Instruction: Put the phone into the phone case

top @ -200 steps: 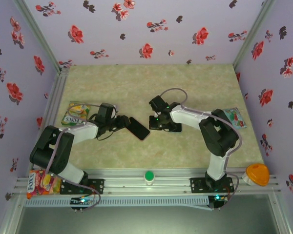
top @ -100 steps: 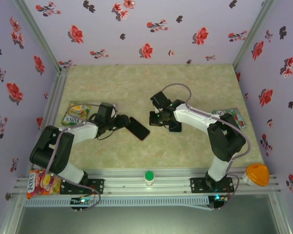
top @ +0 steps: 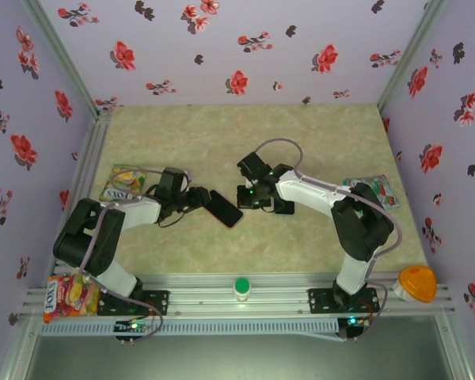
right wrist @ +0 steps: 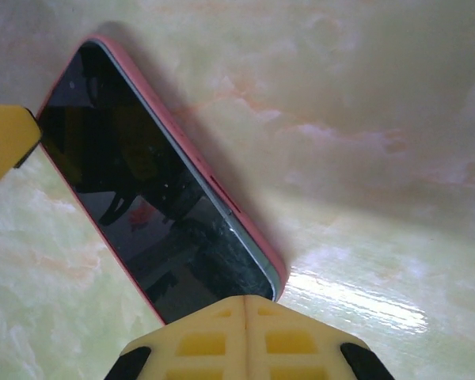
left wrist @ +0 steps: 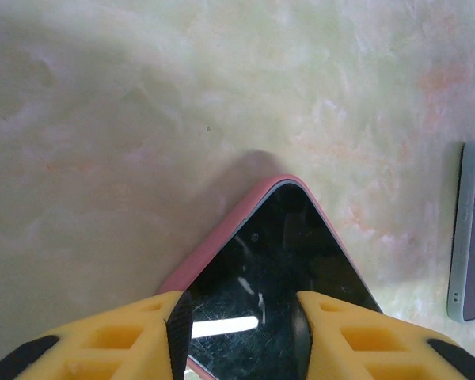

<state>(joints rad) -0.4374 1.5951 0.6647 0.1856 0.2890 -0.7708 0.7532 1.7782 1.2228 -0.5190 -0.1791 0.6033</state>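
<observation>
Landmark: green button [top: 241, 286]. The phone [top: 224, 209] lies beyond it and slightly left, screen up, with the rim of a pink case [left wrist: 222, 237] showing along its edges. My left pincer [top: 196, 198], farther left of the button, is part-spread and pinches one short end. The long axis slants from that grip toward the button. My right pincer [top: 242, 198], straight beyond the button, is pressed together, tips raised near the phone's free corner. Judgement: right is placed to press that corner home; seating there unconfirmed.
</observation>
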